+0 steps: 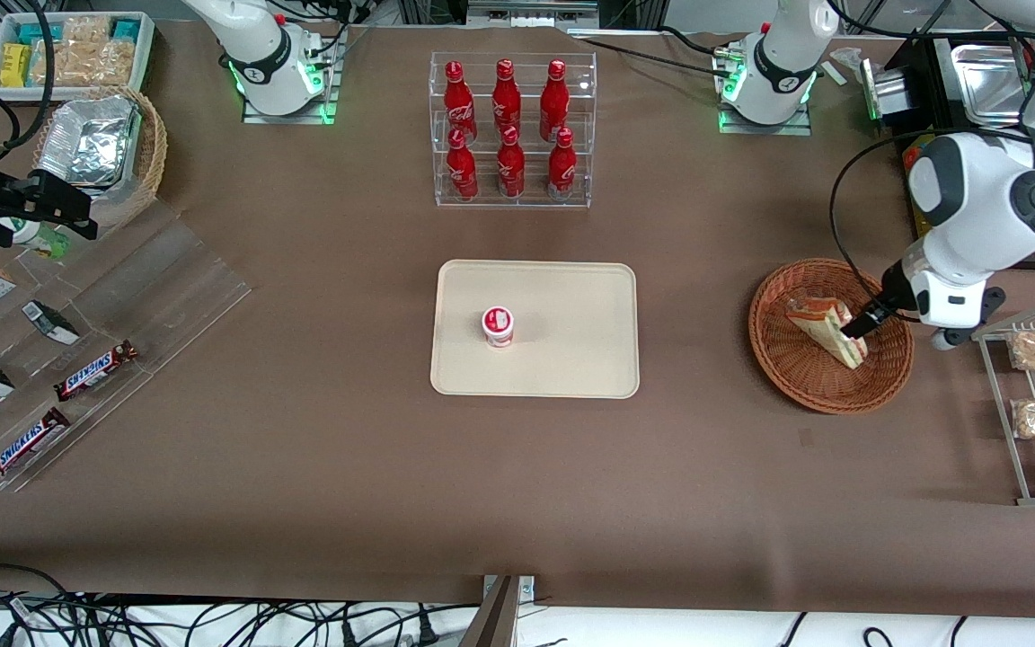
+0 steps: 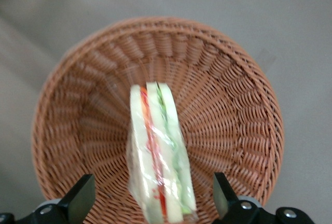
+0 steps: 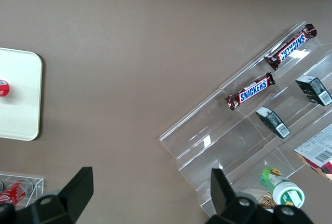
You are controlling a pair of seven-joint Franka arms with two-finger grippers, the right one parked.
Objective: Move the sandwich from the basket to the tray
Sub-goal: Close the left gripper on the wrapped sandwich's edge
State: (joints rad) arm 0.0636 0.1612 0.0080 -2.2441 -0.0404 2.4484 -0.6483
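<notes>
The sandwich point(image 2: 158, 156) lies in the basket point(image 1: 791, 359). The gripper point(image 2: 153, 200) hovers above it, fingers spread apart. A small cup point(image 1: 498, 326) stands on the tray point(image 1: 589, 359).

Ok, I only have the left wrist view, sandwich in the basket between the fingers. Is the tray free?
Observer: Not quite. The tray holds a small red-and-white cup; the rest of it is bare.
Operator: Which way is it from the basket?
Observer: Toward the parked arm's end of the table from the basket.
Operator: How low is the gripper?
Observer: The gripper is above the basket rim, over the sandwich.
</notes>
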